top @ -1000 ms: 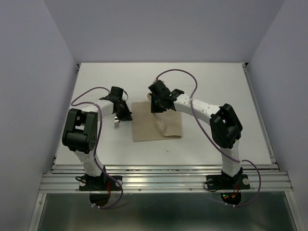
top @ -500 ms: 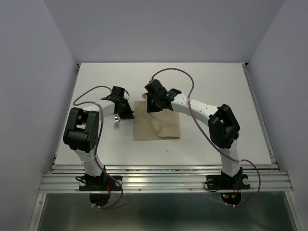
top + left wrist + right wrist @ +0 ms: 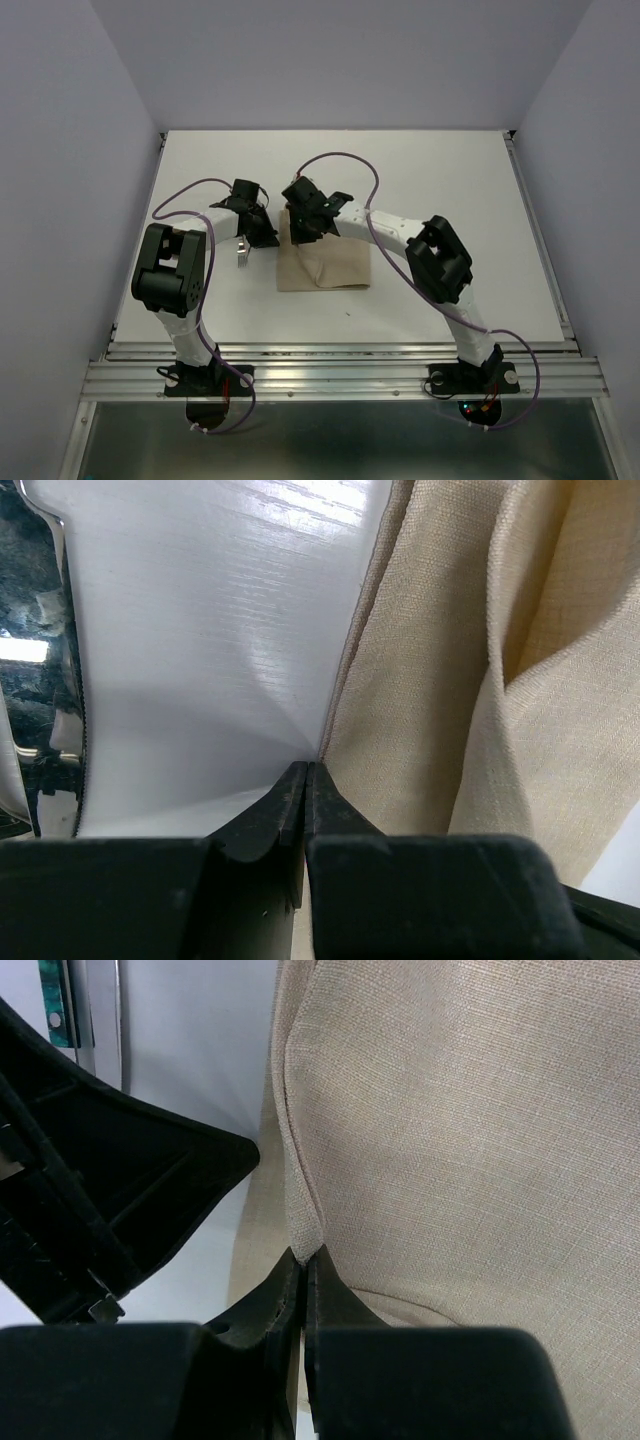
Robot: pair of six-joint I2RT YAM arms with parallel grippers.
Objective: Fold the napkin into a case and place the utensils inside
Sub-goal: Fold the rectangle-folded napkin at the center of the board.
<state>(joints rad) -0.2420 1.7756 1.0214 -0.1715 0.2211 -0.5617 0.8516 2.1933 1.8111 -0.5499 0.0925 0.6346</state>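
**Both claws closed at the napkin's left edge**

Your right claw has its jaws pressed together on a raised ridge of the napkin. The cloth runs straight into the tips, and the rest spreads ahead of that claw and to its right.

From above, the right claw sits over the far-left corner of the napkin, which lies on the worktop with a crease crossing it on the near side of the claw.

Your left claw also has its jaws pressed together, tips down right at the cloth's left edge. You cannot tell from here whether any cloth is caught between them. The napkin lies to the right of those tips, with 1 layer folded over another further right; bare worktop lies to the left.

The 2 claws stand just beside each other, the left claw on the left.

The utensils lie just on the near-left side of the left claw, apart from the napkin. In the left wrist view they show as bright metal far left of the tips.
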